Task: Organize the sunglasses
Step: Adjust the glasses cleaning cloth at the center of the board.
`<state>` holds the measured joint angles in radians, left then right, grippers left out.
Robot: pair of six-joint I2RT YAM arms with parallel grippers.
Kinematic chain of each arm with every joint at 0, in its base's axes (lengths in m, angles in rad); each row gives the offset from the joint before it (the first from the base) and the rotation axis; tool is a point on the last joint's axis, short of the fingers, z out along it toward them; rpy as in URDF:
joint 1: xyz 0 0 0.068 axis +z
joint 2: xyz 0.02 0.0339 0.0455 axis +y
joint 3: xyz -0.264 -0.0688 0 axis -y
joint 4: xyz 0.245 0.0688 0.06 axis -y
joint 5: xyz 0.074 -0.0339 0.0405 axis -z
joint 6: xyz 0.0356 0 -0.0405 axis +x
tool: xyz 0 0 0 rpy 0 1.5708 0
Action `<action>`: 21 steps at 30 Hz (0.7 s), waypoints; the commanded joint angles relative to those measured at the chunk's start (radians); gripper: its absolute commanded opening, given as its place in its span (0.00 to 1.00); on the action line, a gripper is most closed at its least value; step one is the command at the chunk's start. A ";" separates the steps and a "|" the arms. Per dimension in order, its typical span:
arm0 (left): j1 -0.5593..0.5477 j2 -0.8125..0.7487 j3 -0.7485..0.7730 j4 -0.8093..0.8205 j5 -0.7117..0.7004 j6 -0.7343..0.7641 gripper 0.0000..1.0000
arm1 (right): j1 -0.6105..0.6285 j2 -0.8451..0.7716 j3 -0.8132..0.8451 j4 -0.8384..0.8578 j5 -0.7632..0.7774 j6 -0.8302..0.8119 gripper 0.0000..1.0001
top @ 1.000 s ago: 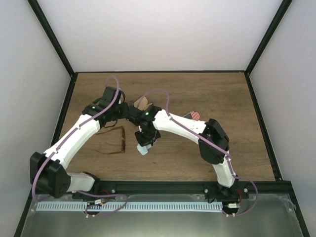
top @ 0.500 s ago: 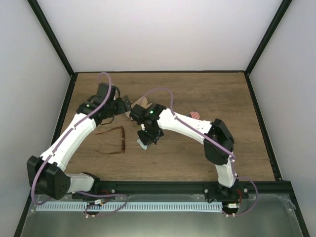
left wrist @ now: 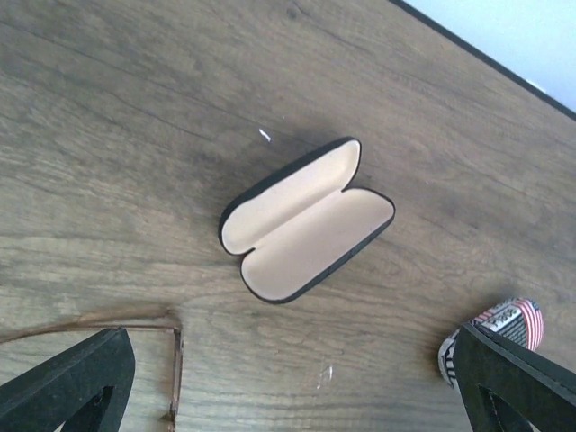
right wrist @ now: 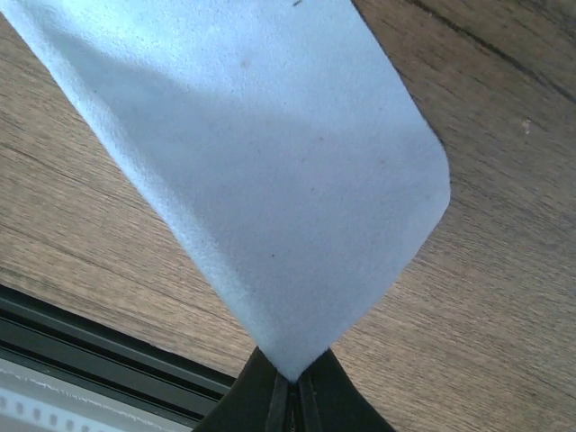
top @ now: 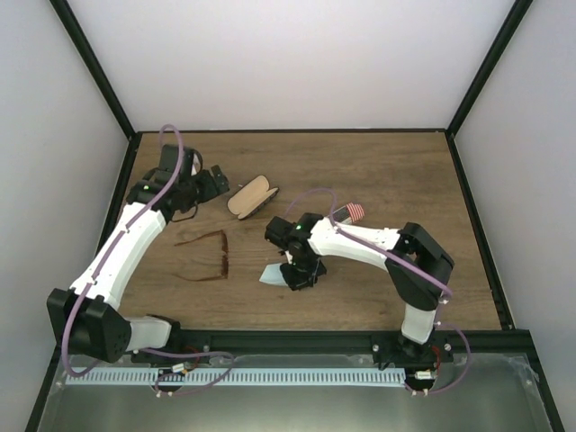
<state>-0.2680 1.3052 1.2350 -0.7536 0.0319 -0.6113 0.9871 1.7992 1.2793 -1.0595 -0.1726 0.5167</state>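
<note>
The sunglasses (top: 209,256), thin reddish-brown with amber lenses, lie unfolded on the wooden table's left half; a corner of their frame (left wrist: 173,364) shows in the left wrist view. My left gripper (top: 211,180) hovers open to the far side of them, facing an open tan-lined case (left wrist: 306,220), with nothing between its fingers (left wrist: 72,382). My right gripper (right wrist: 295,385) is shut on a corner of a light blue cloth (right wrist: 270,162), which hangs down to the table right of the sunglasses (top: 273,273).
The open case (top: 252,196) lies between the arms, towards the back. A red-and-white striped case (top: 354,211) sits to its right, partly behind the right arm. A black frame rail (right wrist: 81,337) runs along the table's near edge.
My left arm has drawn back to the left, uncovering the open case. My right arm has carried the cloth toward the near right and lower to the table.
</note>
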 commanded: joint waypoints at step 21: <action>0.004 0.046 -0.049 -0.015 0.118 0.115 1.00 | -0.008 -0.123 -0.047 -0.009 -0.060 0.020 0.46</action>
<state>-0.2680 1.3231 1.1828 -0.7670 0.1268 -0.5270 0.9833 1.7618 1.2076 -1.0462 -0.2260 0.5159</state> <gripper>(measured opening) 0.998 0.411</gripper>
